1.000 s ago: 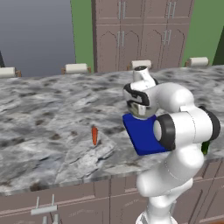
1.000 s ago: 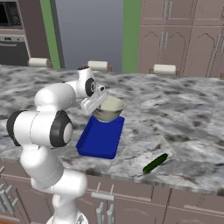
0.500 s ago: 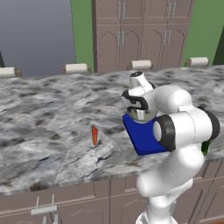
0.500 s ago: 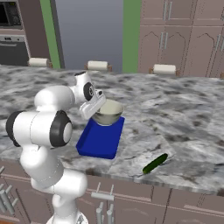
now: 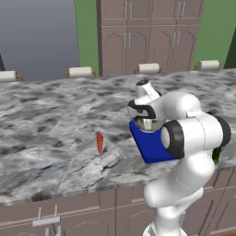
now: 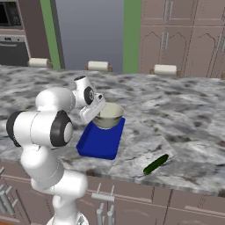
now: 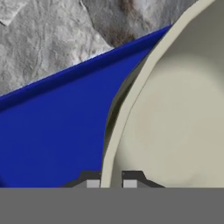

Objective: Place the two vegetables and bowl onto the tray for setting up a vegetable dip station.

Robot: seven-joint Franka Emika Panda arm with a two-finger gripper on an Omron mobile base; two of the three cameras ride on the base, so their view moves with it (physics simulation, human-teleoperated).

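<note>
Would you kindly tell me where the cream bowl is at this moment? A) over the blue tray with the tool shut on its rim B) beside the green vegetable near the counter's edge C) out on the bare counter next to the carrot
A: the bowl sits over the blue tray, and the tool pinches its rim.

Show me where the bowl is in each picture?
Left base view: the bowl peeks out at the middle, mostly behind the white arm, over the far end of the blue tray.
Right base view: just left of the middle, over the tray's far end.
Hand view: fills the right side, rim between the pincer tips.
Shared landmark: the blue tray.
</note>
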